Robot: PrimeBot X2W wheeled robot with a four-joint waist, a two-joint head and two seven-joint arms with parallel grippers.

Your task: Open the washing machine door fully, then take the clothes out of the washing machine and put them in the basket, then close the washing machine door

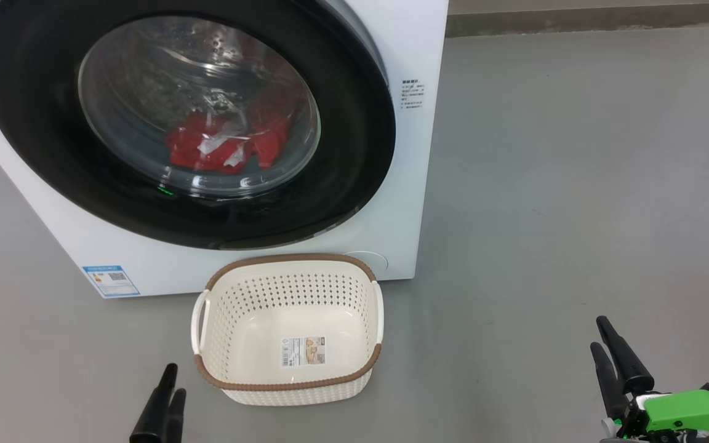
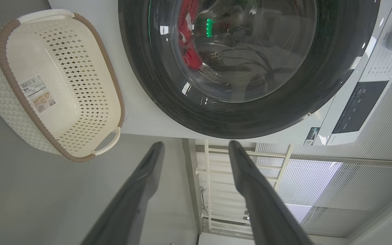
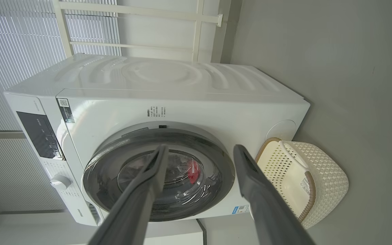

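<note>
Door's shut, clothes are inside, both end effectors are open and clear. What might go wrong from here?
1. The basket stands right in front of the washer, under the door; an arm reaching for the door may knock it away.
2. The door's black rim looks glossy and smooth; the left end effector or right end effector may slip off it.
3. The clothes lie low in the drum; a piece could get left behind.
</note>
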